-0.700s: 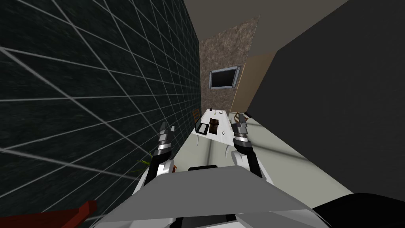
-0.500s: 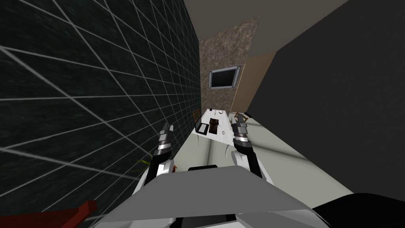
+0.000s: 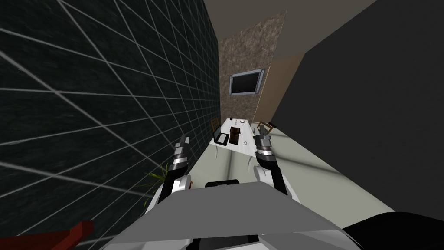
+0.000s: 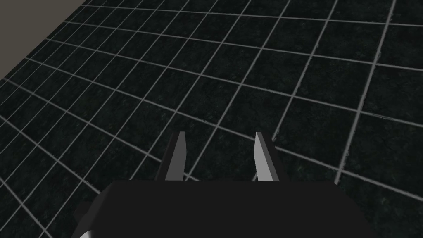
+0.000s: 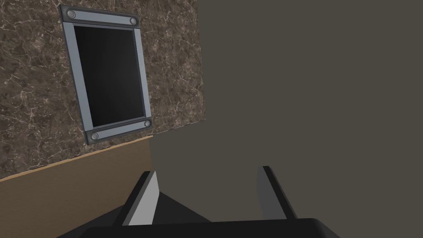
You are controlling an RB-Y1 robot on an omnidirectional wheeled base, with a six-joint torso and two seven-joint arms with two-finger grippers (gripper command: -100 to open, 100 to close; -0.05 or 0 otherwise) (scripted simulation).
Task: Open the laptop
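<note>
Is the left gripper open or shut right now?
Open. The left gripper shows both fingers standing apart, with nothing held between them.

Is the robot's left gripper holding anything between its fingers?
No, the left gripper has its two fingers standing well apart, with nothing held between them.

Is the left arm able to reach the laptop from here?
Probably not: the laptop lies far ahead on the white table, and the left gripper, fingers open, faces the dark tiled wall.
</note>
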